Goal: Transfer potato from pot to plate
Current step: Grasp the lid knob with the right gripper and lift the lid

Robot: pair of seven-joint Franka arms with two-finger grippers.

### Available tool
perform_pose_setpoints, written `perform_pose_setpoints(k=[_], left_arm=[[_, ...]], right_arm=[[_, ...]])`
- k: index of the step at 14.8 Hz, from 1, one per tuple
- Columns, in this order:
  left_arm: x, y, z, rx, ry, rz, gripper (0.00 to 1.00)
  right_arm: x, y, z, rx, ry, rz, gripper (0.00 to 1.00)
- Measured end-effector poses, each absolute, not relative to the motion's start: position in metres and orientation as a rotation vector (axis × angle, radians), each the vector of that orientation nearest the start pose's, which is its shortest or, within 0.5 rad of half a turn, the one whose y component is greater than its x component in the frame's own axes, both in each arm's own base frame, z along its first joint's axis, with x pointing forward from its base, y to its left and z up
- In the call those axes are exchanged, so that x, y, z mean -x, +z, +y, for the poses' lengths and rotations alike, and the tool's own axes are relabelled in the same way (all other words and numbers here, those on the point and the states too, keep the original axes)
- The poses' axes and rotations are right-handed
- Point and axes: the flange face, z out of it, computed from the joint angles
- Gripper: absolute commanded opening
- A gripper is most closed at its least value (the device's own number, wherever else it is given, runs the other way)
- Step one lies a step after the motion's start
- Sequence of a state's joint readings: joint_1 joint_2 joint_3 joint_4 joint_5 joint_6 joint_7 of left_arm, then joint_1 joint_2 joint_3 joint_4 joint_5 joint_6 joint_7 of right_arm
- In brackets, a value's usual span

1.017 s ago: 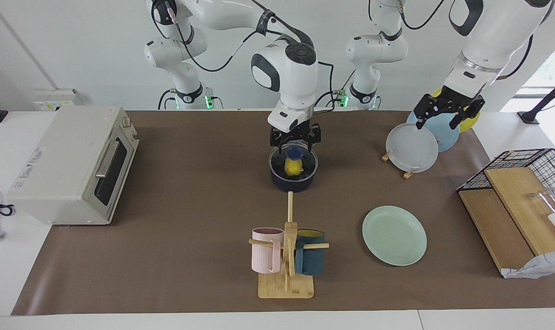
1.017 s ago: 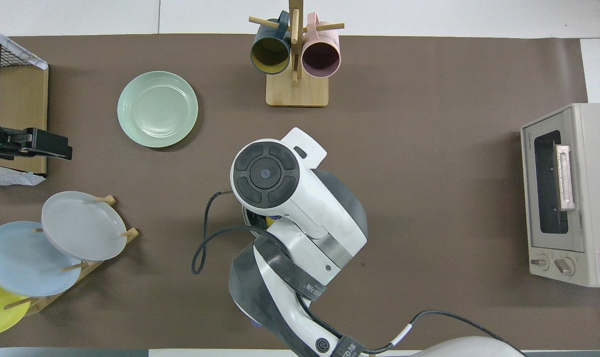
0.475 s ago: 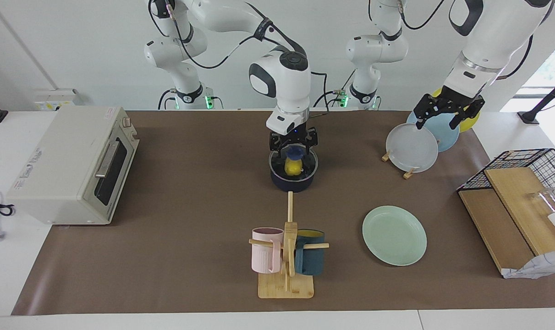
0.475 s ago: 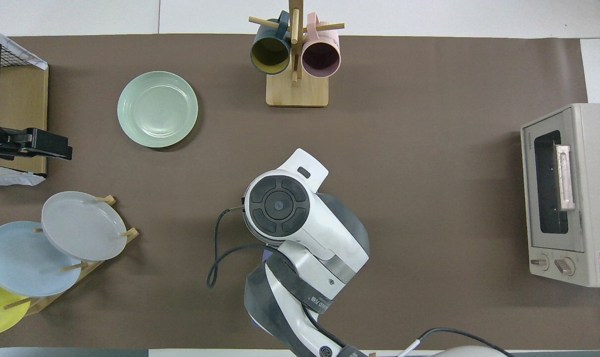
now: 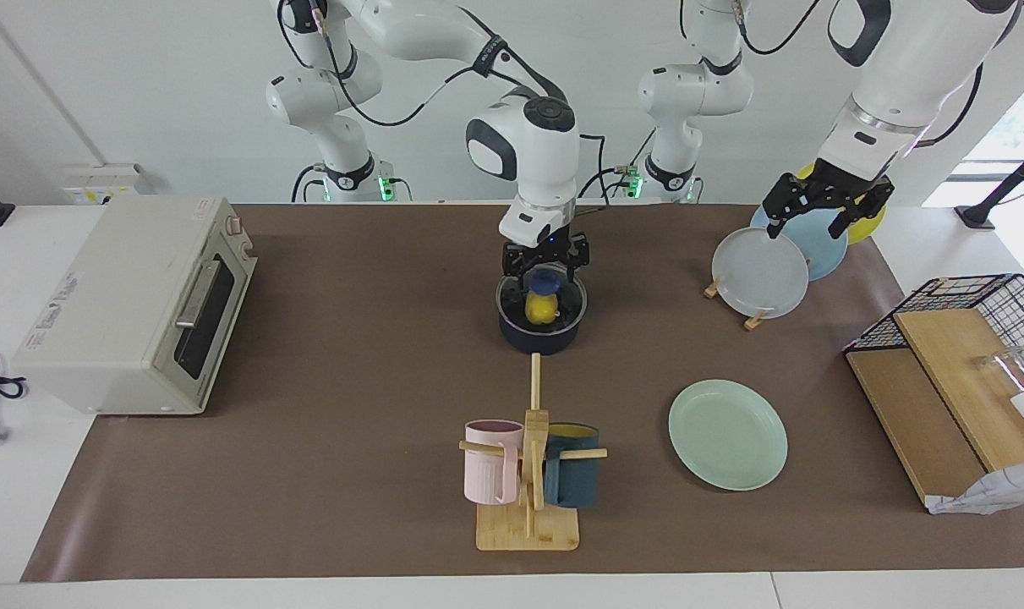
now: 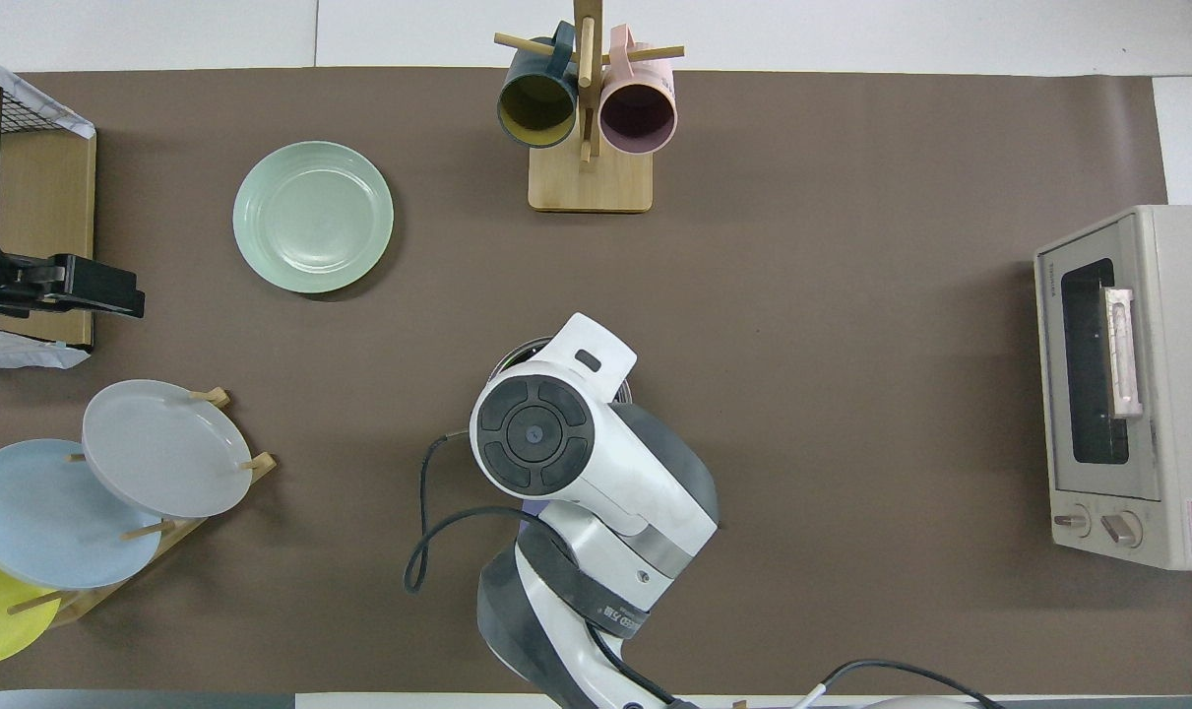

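The right claw [image 5: 544,269] hangs directly over the pot [image 5: 542,326]; it is open, not clenched. The potato [image 5: 540,309] lies just beneath it inside the pot, its long axis running toward and away from the robots. The plate [image 5: 728,434] lies well apart, toward the left arm's end of the surface [image 5: 351,406]. The left claw [image 5: 824,205] waits over the plate rack [image 5: 752,320], fingers spread.

The toaster oven [image 6: 1127,389] carries a small brand mark and a warning sticker, both too small to read.
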State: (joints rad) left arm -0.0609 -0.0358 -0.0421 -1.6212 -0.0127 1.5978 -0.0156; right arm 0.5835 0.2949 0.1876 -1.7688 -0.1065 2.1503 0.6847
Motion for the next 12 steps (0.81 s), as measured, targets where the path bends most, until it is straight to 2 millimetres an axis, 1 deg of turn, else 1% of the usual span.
perform_pose_setpoints(k=[1, 3, 6, 9, 10, 11, 12], left_arm=[[-0.5425, 0.6227, -0.0581, 3.150, -0.018, 0.138, 1.00], [-0.5424, 0.6227, -0.0588, 3.150, -0.018, 0.140, 1.00], [-0.5425, 0.6227, -0.0584, 3.150, -0.018, 0.139, 1.00], [-0.5425, 0.6227, -0.0584, 3.150, -0.018, 0.139, 1.00], [-0.5425, 0.6227, -0.0584, 3.150, -0.018, 0.139, 1.00], [-0.5425, 0.6227, -0.0584, 3.150, -0.018, 0.139, 1.00], [-0.5425, 0.6227, -0.0583, 3.150, -0.018, 0.139, 1.00]], right_arm=[[-0.4720, 0.4060, 0.4394, 3.097, -0.151, -0.212, 0.92], [-0.4724, 0.4060, 0.4395, 3.095, -0.159, -0.218, 0.87], [-0.4742, 0.4068, 0.4396, 3.083, -0.179, -0.231, 0.86], [-0.4756, 0.4064, 0.4382, 3.081, -0.183, -0.262, 0.80], [-0.4756, 0.4062, 0.4381, 3.081, -0.183, -0.265, 0.77], [-0.4756, 0.4062, 0.4381, 3.081, -0.183, -0.266, 0.71], [-0.4756, 0.4061, 0.4381, 3.081, -0.183, -0.267, 0.63]])
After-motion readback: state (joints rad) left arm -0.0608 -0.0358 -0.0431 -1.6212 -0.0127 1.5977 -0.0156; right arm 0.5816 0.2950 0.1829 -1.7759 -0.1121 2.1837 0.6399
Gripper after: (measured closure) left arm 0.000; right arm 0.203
